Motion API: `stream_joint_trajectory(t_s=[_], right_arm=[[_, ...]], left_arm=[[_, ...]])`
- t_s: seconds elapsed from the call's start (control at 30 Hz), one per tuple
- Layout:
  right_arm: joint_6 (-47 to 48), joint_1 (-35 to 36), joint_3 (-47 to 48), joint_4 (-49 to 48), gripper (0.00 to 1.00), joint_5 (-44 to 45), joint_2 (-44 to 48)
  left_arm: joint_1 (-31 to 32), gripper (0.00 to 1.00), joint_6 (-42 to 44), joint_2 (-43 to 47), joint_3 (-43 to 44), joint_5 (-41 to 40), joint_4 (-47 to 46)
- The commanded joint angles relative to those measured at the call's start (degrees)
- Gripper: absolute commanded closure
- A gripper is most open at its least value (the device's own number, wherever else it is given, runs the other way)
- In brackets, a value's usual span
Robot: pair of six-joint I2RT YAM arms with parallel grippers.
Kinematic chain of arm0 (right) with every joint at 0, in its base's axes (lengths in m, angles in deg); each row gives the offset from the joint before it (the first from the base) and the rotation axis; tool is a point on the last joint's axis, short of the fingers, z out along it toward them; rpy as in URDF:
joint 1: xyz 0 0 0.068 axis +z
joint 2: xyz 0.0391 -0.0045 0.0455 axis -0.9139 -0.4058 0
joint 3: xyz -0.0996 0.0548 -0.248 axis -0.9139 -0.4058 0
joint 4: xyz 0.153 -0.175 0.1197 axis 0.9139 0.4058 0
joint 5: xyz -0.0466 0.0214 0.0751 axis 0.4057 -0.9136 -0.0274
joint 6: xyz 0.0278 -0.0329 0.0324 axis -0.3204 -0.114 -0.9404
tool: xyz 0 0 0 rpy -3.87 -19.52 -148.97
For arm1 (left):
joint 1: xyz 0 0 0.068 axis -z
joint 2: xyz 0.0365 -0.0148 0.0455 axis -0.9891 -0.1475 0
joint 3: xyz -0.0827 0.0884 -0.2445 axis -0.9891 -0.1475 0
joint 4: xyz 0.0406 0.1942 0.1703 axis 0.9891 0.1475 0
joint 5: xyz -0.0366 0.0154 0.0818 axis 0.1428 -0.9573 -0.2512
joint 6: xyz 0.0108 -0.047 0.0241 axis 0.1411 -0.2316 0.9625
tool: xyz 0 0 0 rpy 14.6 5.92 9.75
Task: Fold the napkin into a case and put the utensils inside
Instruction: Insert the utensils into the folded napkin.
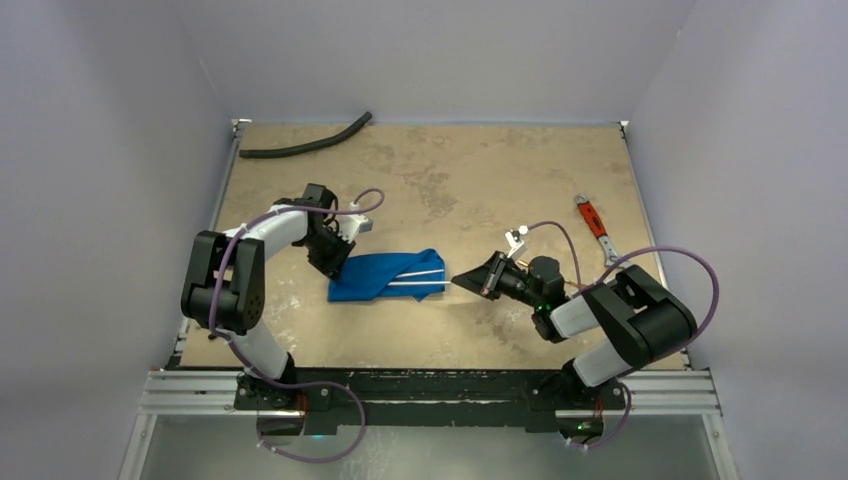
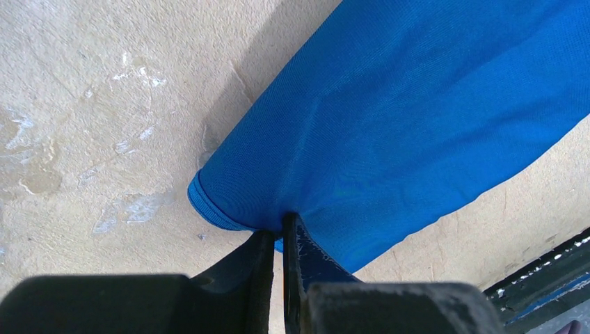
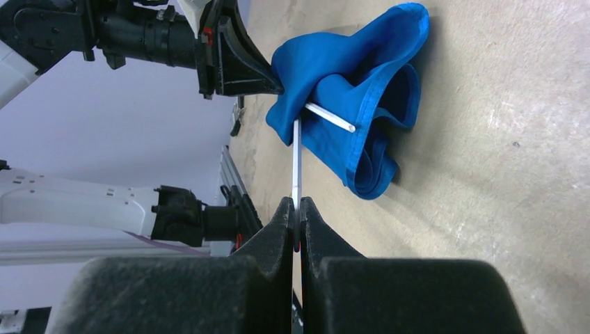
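Two slim, shiny metal utensils (image 1: 420, 284) poke from the soft, wrinkled blue napkin (image 1: 380, 275), bunched into a loose pouch mid-worktop (image 1: 450, 180). Left gripper (image 2: 280, 233), nearly closed, pinches the cloth's hemmed corner; right gripper (image 3: 296, 205) is clamped on one utensil's end.

Napkin (image 1: 375, 282) is royal blue, utensils (image 1: 420, 272) silvery, table (image 1: 450, 180) mottled tan.

I see the napkin (image 1: 372, 282) bunched near the middle of the table (image 1: 450, 180), with two utensils (image 1: 420, 271) lying across its right half. The left gripper (image 1: 337, 266) touches its left end and the right gripper (image 1: 457, 280) points at its right end. Black hose (image 1: 305, 144) at the far left corner; red-handled wrench (image 1: 594, 226) by the right edge.
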Motion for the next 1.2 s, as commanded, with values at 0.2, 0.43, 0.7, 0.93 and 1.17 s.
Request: stream_joint_trajectory(t_s=[0.2, 0.43, 0.7, 0.93, 1.17], right_arm=[[-0.6, 4.6, 2.8, -10.9, 1.00, 10.1, -4.8], [-1.2, 8.2, 5.5, -15.2, 1.00, 10.8, -12.8], [-1.5, 9.2, 7.3, -16.0, 1.00, 10.9, -16.4], [1.3, 10.0, 10.8, -2.2, 0.79, 12.7, -13.2], [3.9, 10.6, 13.5, 8.0, 0.52, 13.6, -9.5]], left_arm=[[0.1, 0.94, 1.7, -1.2, 0.7, 1.1, 0.7], [0.1, 0.95, 1.8, -1.2, 1.4, 1.5, 1.5], [0.1, 0.96, 2.0, -0.7, 1.7, 2.1, 2.1], [0.1, 0.97, 1.9, -0.5, 1.7, 2.5, 2.2], [0.1, 0.98, 2.3, 0.0, 1.8, 2.3, 2.4]])
